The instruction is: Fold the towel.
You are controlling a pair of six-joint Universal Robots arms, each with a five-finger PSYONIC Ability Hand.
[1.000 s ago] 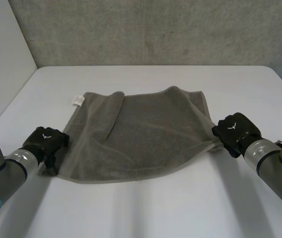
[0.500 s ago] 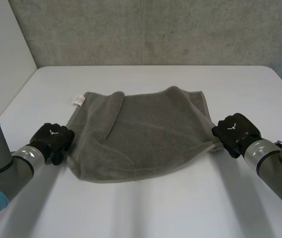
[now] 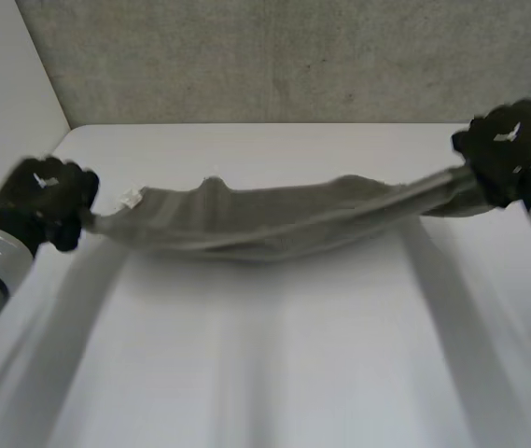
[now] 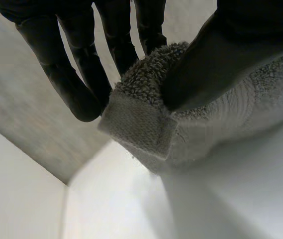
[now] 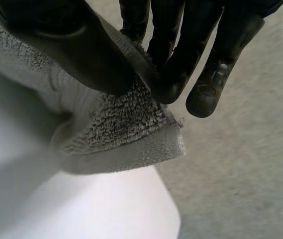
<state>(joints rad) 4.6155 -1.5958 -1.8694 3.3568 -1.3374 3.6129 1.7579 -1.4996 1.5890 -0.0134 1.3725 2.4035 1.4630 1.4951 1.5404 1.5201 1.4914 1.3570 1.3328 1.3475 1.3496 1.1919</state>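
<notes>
Above the far half of the counter [image 3: 274,364], the grey towel [image 3: 274,219] hangs stretched between both hands, its middle sagging. One corner is pinched between thumb and fingers [image 4: 81,84] of the left hand [image 3: 43,198]. The right hand [image 3: 510,149] pinches the opposite corner likewise. Both pinches sit close to the hem, so added tension could pull a corner free. Unequal hand positions could skew the fold.

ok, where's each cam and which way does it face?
Head: between and behind the arms, looking down at the table; left hand and right hand show.
Left wrist: on that wrist, facing along the palm; fingers and thumb pinch a towel corner.
Right wrist: likewise; its hand pinches the other end.
Shared: the towel, in all three.
</notes>
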